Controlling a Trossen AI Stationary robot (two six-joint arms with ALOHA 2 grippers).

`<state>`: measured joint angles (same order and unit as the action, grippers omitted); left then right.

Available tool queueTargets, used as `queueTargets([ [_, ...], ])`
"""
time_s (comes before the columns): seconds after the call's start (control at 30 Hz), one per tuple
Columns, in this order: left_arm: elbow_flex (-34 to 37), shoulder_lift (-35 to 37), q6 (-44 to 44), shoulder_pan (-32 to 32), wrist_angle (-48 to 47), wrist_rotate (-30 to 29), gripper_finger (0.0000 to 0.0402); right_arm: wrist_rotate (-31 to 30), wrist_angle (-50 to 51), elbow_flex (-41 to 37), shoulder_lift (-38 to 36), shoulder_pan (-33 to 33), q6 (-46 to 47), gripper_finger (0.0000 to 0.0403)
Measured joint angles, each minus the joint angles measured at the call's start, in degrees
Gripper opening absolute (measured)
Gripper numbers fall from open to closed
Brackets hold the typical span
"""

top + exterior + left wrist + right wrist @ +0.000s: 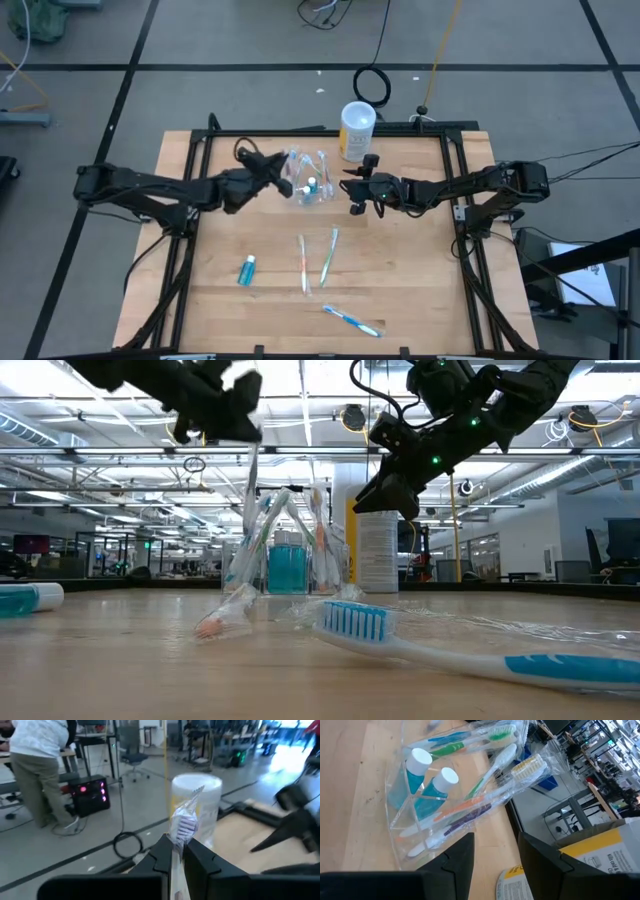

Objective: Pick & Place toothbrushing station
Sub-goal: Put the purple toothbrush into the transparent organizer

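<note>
Item one: I see my left gripper point(174, 856) clamped on a wrapped purple-bristled toothbrush point(184, 827), raised above the small clear plastic holder point(308, 186) at table centre-back. Item two: right gripper point(495, 851), fingers apart, just beside that holder.

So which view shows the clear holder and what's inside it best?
The right wrist view: the clear holder is close up, with two teal tubes and wrapped toothbrushes inside. The high view shows it small, between both grippers. The low view shows it side-on, through glare. The left wrist view doesn't show it.
</note>
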<state>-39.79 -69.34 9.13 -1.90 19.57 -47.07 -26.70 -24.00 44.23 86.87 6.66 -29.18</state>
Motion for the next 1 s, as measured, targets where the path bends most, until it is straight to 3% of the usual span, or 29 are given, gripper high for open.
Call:
queueTargets([
  [0.23, 0.04, -9.04, 1.95, -1.20, 1.60, -2.93, 0.0026, 0.00, -0.02, 0.01, 0.00, 0.00, 2.15, 0.0146],
  [0.4, 0.04, -12.05, 3.87, -1.11, 1.56, -0.71, 0.0026, 0.00, -2.35, 0.00, 0.00, 0.06, 10.75, 0.0146],
  [0.77, 0.04, -12.17, 10.06, -1.15, -8.74, -1.13, 0.0082, 0.02, -4.47, 0.00, 0.00, 0.09, 16.26, 0.0146],
  [1.0, 0.07, -12.20, 16.48, -1.13, -15.34, -0.90, 0.0077, 0.03, -4.20, 0.00, 0.00, 0.09, 19.53, 0.0146],
])
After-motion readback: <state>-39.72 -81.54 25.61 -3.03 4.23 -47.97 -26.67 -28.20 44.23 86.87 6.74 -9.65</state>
